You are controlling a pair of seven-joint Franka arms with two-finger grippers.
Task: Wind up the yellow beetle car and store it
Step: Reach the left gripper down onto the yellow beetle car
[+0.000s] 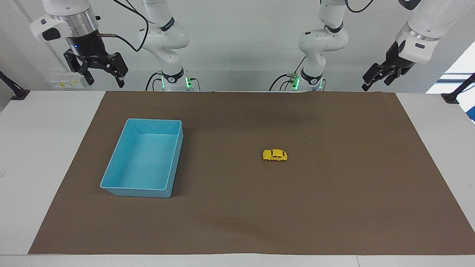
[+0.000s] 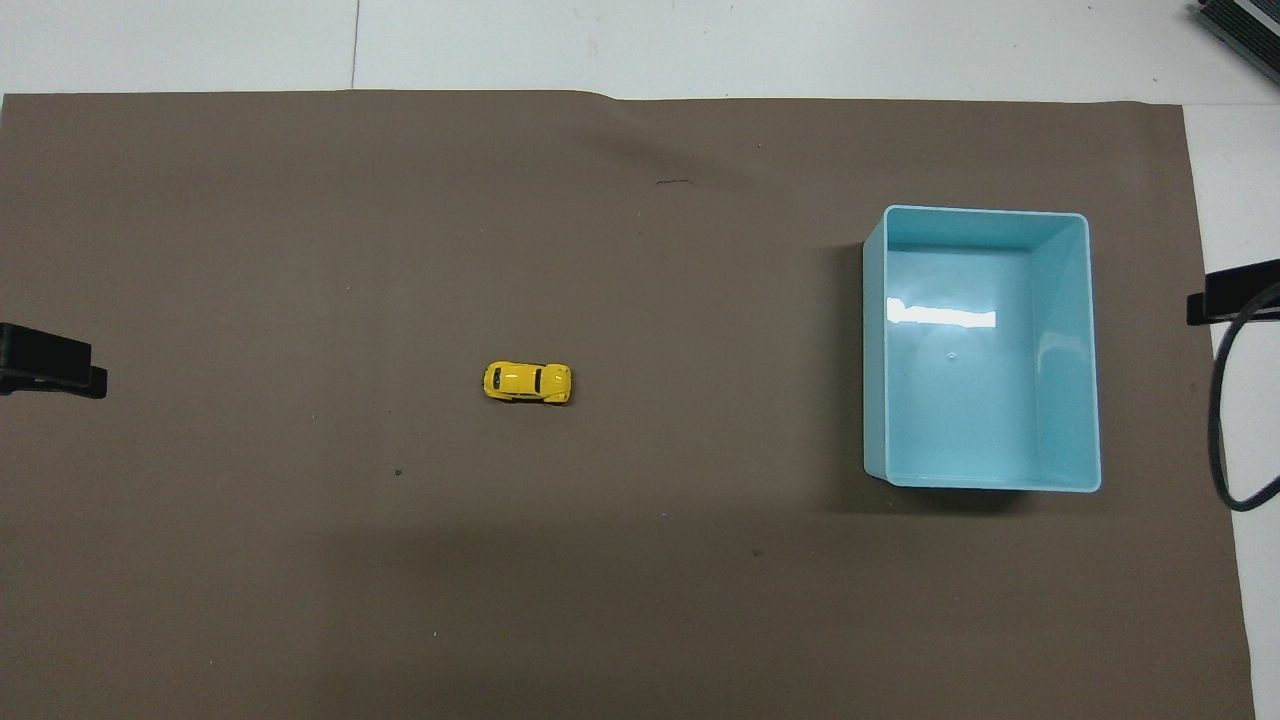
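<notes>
Both arms up high, nothing held. Right gripper [image 1: 104,79] pts straight down, fingers spread. Left gripper [image 1: 375,82] pts almost straight down, wrist bent, fingers apart.

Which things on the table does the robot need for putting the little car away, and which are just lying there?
Needed for the job:
- yellow beetle car, on the brown mat
- blue bin, empty, toward the right arm's end
- left gripper and right gripper, both open, raised

Just there:
- brown mat
- white table
</notes>
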